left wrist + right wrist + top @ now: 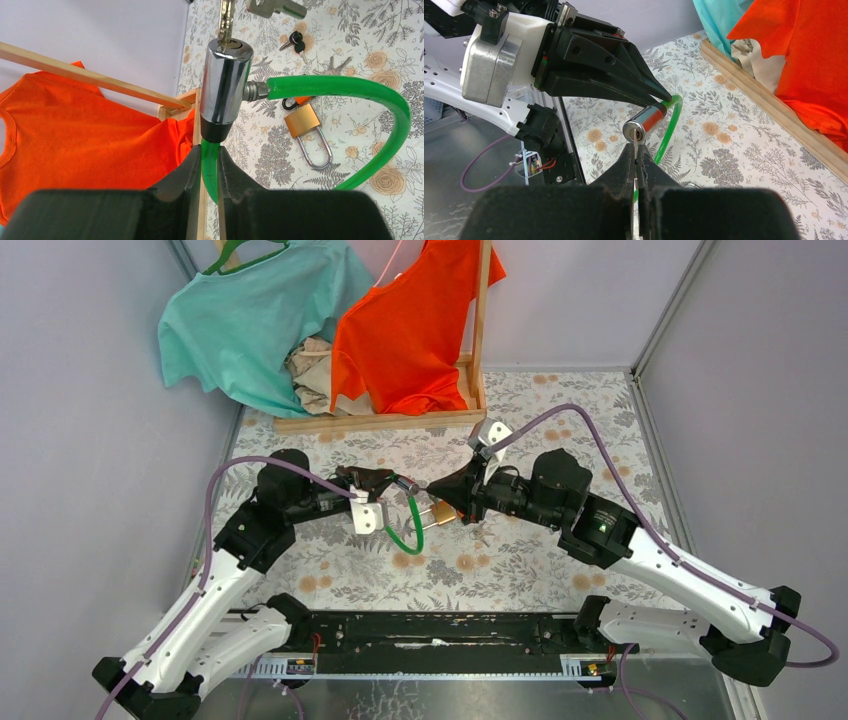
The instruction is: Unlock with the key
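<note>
A green cable lock (415,525) with a chrome cylinder (225,85) is held above the floral table. My left gripper (210,155) is shut on the green cable just below the cylinder. My right gripper (637,152) is shut on a thin silver key (636,142) whose blade sits in the cylinder's keyhole (636,133). In the left wrist view the key (226,20) enters the cylinder's top face. In the top view the two grippers meet at mid table, left (392,484) and right (440,490).
A brass padlock (302,122) with a steel shackle lies on the table, with black-headed keys (295,40) nearby. A wooden rack (400,420) with orange and teal shirts stands at the back. Grey walls close in both sides.
</note>
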